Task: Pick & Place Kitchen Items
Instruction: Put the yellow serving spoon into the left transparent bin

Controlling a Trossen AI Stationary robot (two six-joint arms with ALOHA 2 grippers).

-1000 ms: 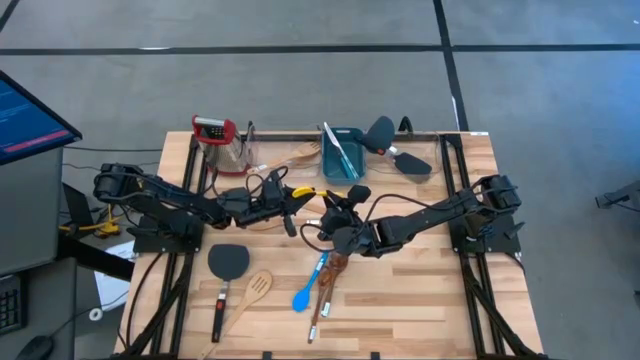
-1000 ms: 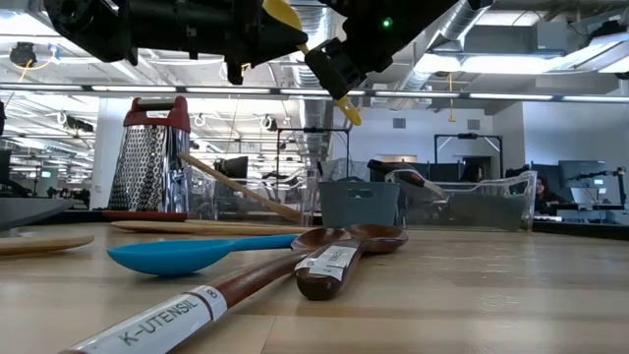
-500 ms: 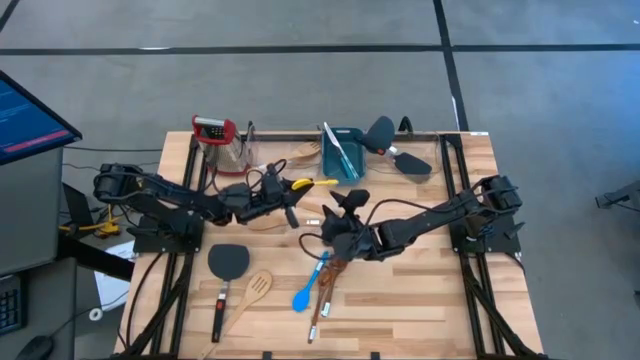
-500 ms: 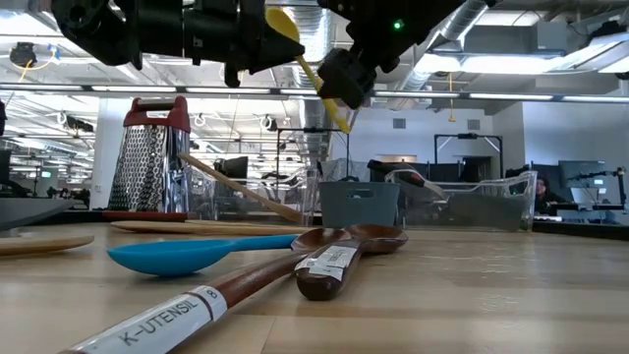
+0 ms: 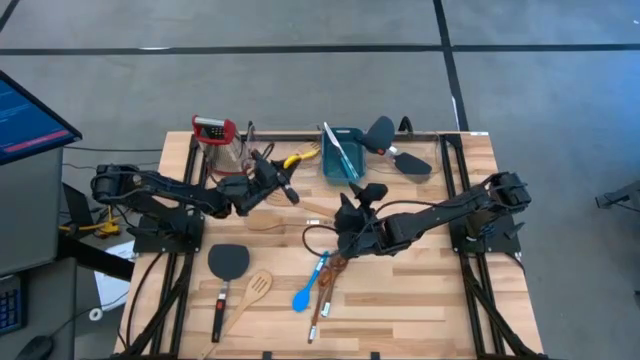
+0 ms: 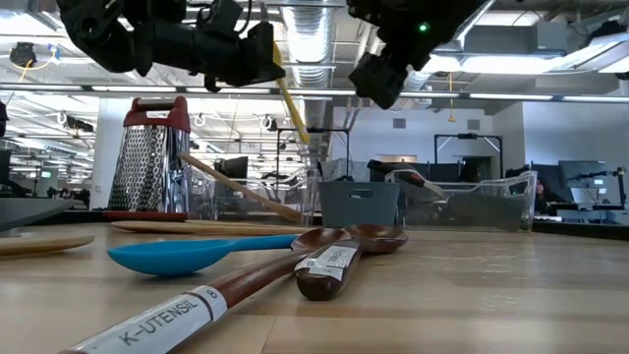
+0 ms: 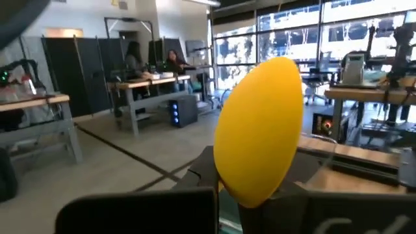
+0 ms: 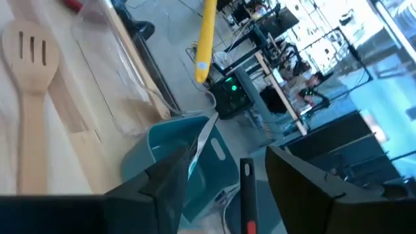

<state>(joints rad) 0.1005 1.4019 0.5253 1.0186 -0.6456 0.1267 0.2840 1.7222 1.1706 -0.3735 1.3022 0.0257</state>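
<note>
My left gripper is over the far-left middle of the table, shut on a yellow spoon. The spoon's bowl fills the left wrist view. Its handle slants down past the fingers, toward the clear bin and the teal tub. My right gripper hangs open over the table's middle, apart from the spoon and holding nothing. On the table lie a blue spoon, dark-brown wooden spoons, a black spatula, a slotted wooden spatula and a pale wooden spoon. My left gripper pinches the yellow spoon between its two fingers at the narrow foot of the bowl; the fingers themselves hide the exact spot. The spoon is lifted clear of the table. Its bowl stands close to the wrist and its handle points on beyond the fingers.
A metal grater with a red top stands at the far left. The teal tub holds one utensil, and black utensils lie beside it at the far right. Bare wood shows at the near right.
My right gripper has let go of the yellow spoon's handle and drawn back toward the table's right. My left gripper has swung toward the far edge and turned, carrying the spoon. The handle now points at the clear bin and teal tub rather than to the right.
</note>
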